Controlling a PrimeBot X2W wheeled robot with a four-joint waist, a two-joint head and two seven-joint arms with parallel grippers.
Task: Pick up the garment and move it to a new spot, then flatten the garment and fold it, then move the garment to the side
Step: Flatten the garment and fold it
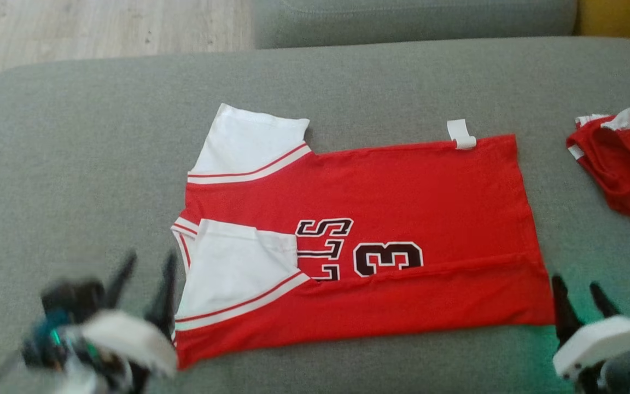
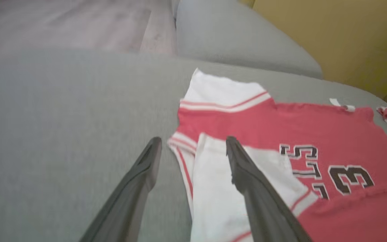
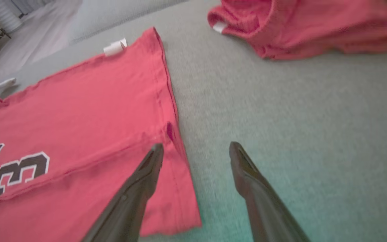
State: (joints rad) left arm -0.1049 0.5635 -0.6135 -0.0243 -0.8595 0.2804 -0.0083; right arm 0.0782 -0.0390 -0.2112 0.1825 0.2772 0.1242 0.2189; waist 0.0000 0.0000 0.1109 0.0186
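A red garment [image 1: 402,191] with white sleeves and a dark number print lies spread on the grey cushion [image 1: 101,120], its near long edge folded up over the front. My left gripper [image 1: 148,262] hovers open at the collar end, blurred; in the left wrist view the left gripper [image 2: 193,144] has its fingers spread above the folded white sleeve [image 2: 213,188] with nothing between them. My right gripper [image 1: 577,287] stands open just off the hem corner; the right wrist view shows the right gripper [image 3: 197,149] straddling the hem edge of the garment [image 3: 79,111], holding nothing.
A second red and white garment [image 1: 626,164] lies bunched at the cushion's right side, also the bunched garment [image 3: 297,27] ahead of my right fingers. A white tag [image 1: 460,134] sticks out at the far edge. Wood floor [image 1: 74,27] lies beyond the cushion's far left.
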